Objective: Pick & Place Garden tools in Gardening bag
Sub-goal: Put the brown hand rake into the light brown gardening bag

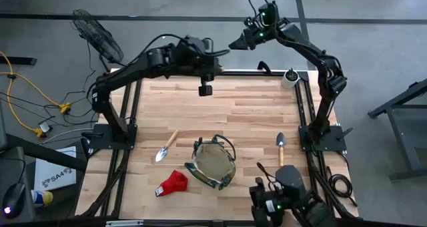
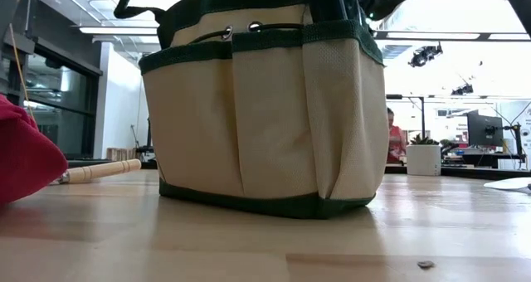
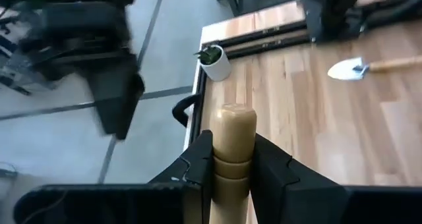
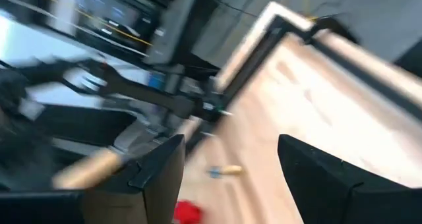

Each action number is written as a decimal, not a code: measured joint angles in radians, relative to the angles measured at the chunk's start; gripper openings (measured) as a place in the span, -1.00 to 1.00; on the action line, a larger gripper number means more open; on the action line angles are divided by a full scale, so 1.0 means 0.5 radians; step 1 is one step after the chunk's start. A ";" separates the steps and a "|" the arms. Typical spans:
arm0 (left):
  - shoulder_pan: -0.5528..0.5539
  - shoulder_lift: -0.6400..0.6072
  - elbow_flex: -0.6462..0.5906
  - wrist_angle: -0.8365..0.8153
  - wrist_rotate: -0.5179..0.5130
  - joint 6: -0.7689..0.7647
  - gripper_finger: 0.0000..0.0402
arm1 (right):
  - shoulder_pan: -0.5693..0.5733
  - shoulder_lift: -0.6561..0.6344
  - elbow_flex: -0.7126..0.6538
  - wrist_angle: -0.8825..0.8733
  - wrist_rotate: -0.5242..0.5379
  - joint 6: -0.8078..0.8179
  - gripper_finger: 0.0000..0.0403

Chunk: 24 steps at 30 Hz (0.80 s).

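The tan gardening bag [image 1: 213, 161] with green trim stands upright on its base near the table's front middle, and fills the low view [image 2: 257, 108]. One wooden-handled trowel [image 1: 165, 147] lies left of the bag, and another [image 1: 281, 147] lies right of it. A red glove [image 1: 172, 183] lies at the front left. My left gripper [image 1: 205, 87] hangs over the table's far middle, shut on a wooden-handled tool [image 3: 234, 128]; the tool's head is hidden. My right gripper [image 1: 235, 43] is open, beyond the table's far edge, with nothing between its fingers [image 4: 231, 151]. My left gripper pinches the tool's wooden handle [image 3: 232, 165] between its two fingers, just behind the rounded free end. That end sticks out past the fingertips, so the handle runs along the fingers. The tool is lifted clear of the table.
A small white pot with a green plant [image 1: 289, 77] stands at the far right corner. A fan [image 1: 97, 33] stands on the floor beyond the far left corner. Bare wood lies between the far edge and the bag. A person [image 2: 394, 141] shows in the room behind.
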 joint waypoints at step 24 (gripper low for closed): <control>-0.303 -0.397 -0.002 -0.634 0.220 -0.719 -0.70 | 0.417 -0.749 0.000 -0.827 1.172 -1.109 0.17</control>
